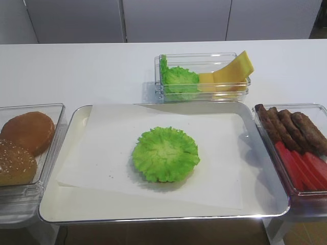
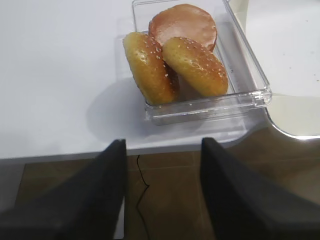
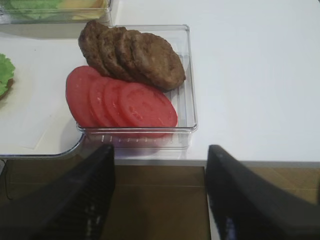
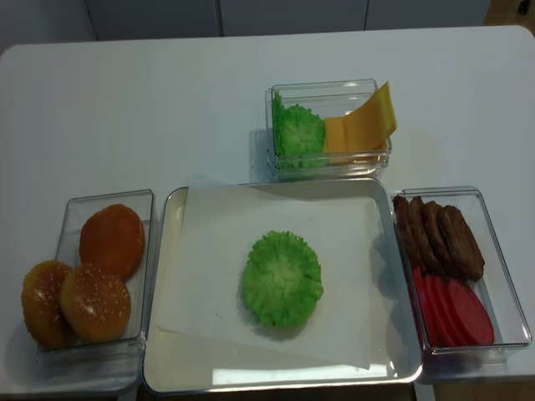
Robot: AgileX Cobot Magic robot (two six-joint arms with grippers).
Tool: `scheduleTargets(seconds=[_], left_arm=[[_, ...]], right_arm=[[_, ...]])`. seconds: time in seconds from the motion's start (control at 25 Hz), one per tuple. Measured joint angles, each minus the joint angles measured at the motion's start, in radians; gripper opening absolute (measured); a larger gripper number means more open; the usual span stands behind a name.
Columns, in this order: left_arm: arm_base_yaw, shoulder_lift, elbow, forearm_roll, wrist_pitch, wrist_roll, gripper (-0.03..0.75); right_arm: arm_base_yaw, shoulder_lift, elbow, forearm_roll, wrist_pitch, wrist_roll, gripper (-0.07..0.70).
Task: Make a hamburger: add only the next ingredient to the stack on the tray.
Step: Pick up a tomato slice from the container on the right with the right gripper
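A: Start at the fingers. How do they stand?

B: The right gripper (image 3: 159, 192) has its two dark fingers (image 3: 75, 200) spread apart with nothing between them, hanging off the front edge of the white table (image 3: 260, 75). The left gripper (image 2: 162, 192) looks the same: black fingers parted, holding nothing, below the table's near edge.

A: What lies just beyond the right one?

B: A clear rectangular plastic bin (image 3: 187, 100) at the table's front. In its near half sit flat round red tomato slices (image 3: 145, 106), overlapping in a row and leaning on one another. Behind them, overlapping brown meat patties (image 3: 155, 61) fill the far half.

A: And past the left gripper?

B: Another clear plastic bin (image 2: 250, 80) with brown bun halves (image 2: 195, 65), two sesame-topped ones propped on edge and a smooth one lying behind.

A: Where is the stack?

B: In the overhead view, the low round pile topped with a frilly bright green lettuce leaf (image 4: 282, 278) sits near the middle of the white paper (image 4: 217, 251) lining the large shiny metal tray (image 4: 160, 334). The tomato bin touches or sits just beside the tray's right edge; the bun bin is just beside its left.

A: Anything farther back?

B: A third clear bin (image 4: 330, 163) behind the tray, holding green lettuce rounds (image 4: 297, 129) on its left and yellow cheese slices (image 4: 364, 125) on its right, one slice tilted up over the rim.
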Motion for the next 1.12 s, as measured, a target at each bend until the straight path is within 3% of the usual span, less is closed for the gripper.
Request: scheduleTargets(seconds=[1.12], left_arm=[[0.000,0.000,0.000,0.000,0.000,0.000,0.355]], right_arm=[[0.000,0.000,0.000,0.000,0.000,-0.004,0.449]])
